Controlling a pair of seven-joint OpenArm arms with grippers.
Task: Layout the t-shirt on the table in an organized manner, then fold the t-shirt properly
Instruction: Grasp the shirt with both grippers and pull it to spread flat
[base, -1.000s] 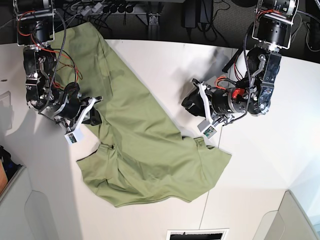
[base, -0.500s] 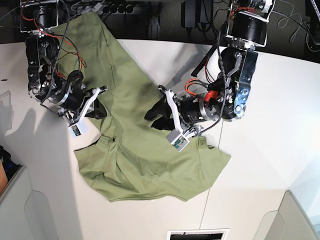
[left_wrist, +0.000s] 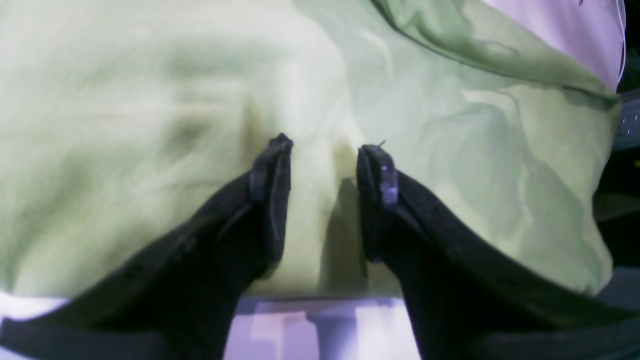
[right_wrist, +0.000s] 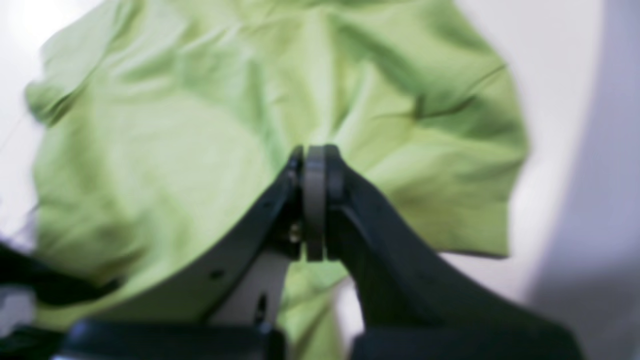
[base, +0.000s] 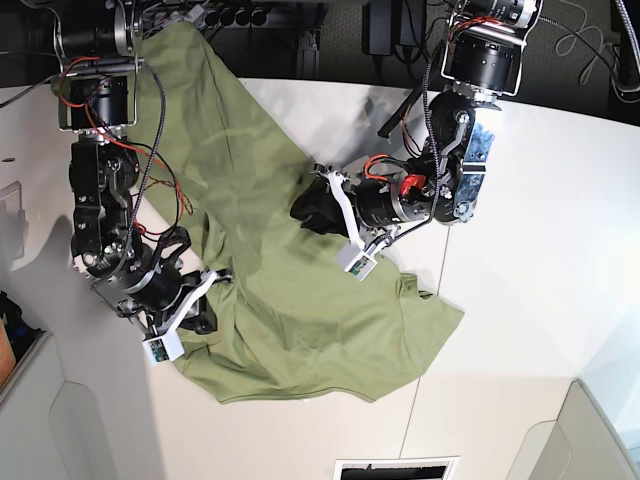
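Green t-shirt (base: 270, 270) is below the right gripper's (right_wrist: 314, 155) closed, empty jaws; left gripper's (left_wrist: 324, 150) jaws part-open above it

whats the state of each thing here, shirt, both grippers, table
t-shirt: crumpled, spread unevenly, not folded, far end draped over the table's back edge
left gripper: open, fingertips over the shirt's cloth
right gripper: shut, at the shirt's edge; not gripping cloth
table: partly covered by the shirt
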